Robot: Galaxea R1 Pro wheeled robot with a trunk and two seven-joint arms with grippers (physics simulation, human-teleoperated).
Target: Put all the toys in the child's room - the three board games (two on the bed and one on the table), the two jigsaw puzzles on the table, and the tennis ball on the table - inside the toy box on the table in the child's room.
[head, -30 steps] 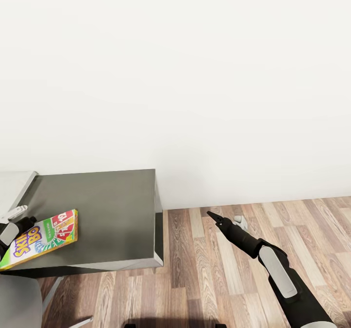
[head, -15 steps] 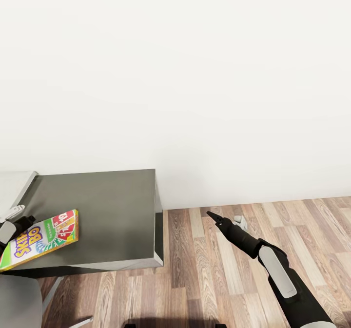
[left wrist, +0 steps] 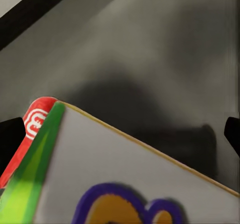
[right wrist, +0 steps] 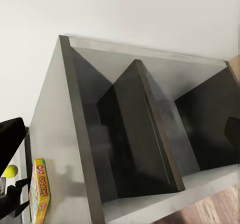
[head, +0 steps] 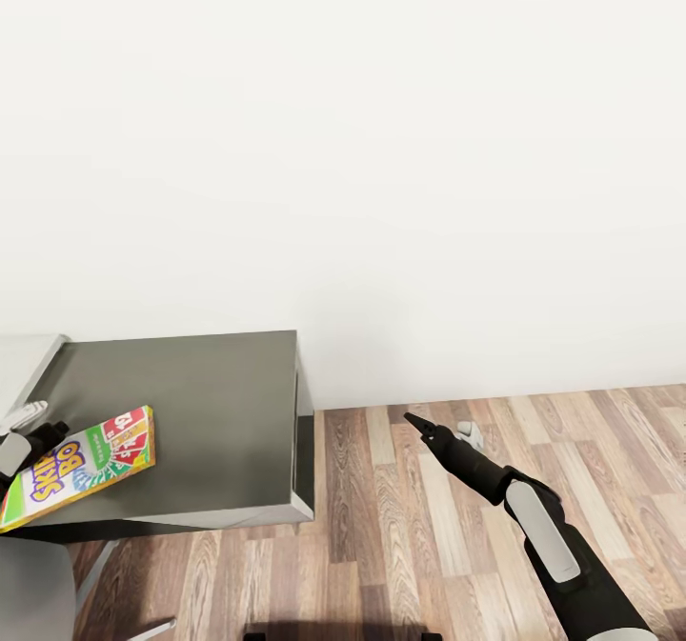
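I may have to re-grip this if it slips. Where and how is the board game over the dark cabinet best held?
Grip the board game by a thin edge, fingers above and below the flat cover. It is a thin, wide box, so only its thickness likely fits between them. The left gripper meets it at the near-left end, over the cabinet; coming from that side looks best.

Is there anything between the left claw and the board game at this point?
Nothing visible. The left claw is already at the near end of the board game, carrying it above the dark cabinet top. The toy box isn't in view.
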